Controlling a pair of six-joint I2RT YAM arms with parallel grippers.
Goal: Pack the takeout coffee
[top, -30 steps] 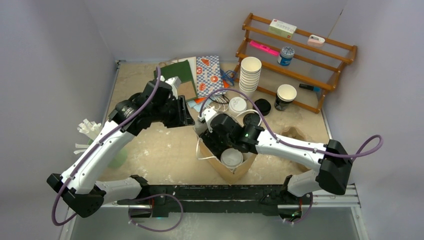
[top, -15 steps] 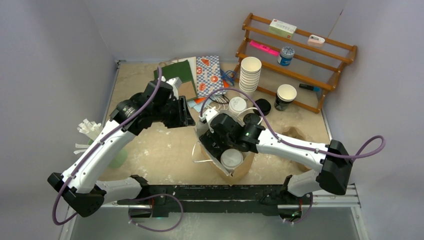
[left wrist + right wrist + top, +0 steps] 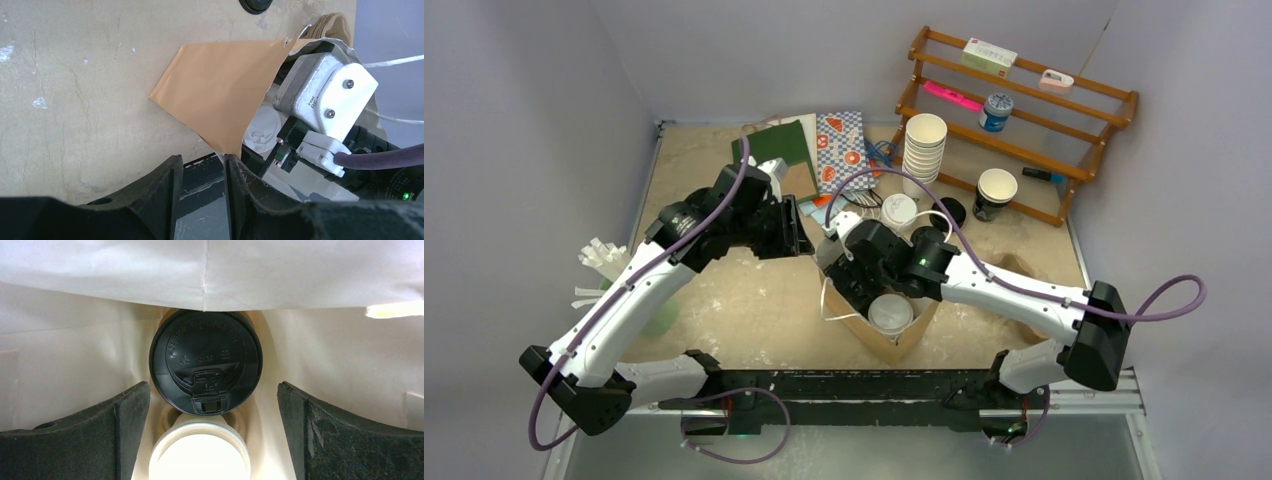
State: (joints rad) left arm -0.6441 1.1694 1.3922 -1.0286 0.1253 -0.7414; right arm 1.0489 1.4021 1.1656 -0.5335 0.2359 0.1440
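Note:
The takeout coffee stands inside a brown paper bag point(image 3: 908, 340): the black-lidded cup point(image 3: 206, 367) at the back, the white-lidded cup point(image 3: 200, 455) in front of it. From above only the white-lidded cup point(image 3: 890, 313) shows; the black one is hidden under my right wrist. My right gripper point(image 3: 214, 390) hangs in the bag's mouth, open wide, its fingers point(image 3: 125, 430) well clear of both cups. My right gripper point(image 3: 864, 285) holds nothing. My left gripper point(image 3: 202, 165) is at the bag's rim point(image 3: 220, 100), jaws apart, with the paper corner resting against one fingertip.
Behind the bag lie a loose white lid point(image 3: 900, 208) and a black lid point(image 3: 949, 213). A tall stack of white cups point(image 3: 924, 147) and a dark lidless cup point(image 3: 995, 193) stand by the wooden rack point(image 3: 1024, 110). Booklets point(image 3: 841, 150) lie at the back.
My right gripper's jaws have spread wide inside the bag and let go of the cup below. The wrist has shifted slightly. The left arm has not moved.

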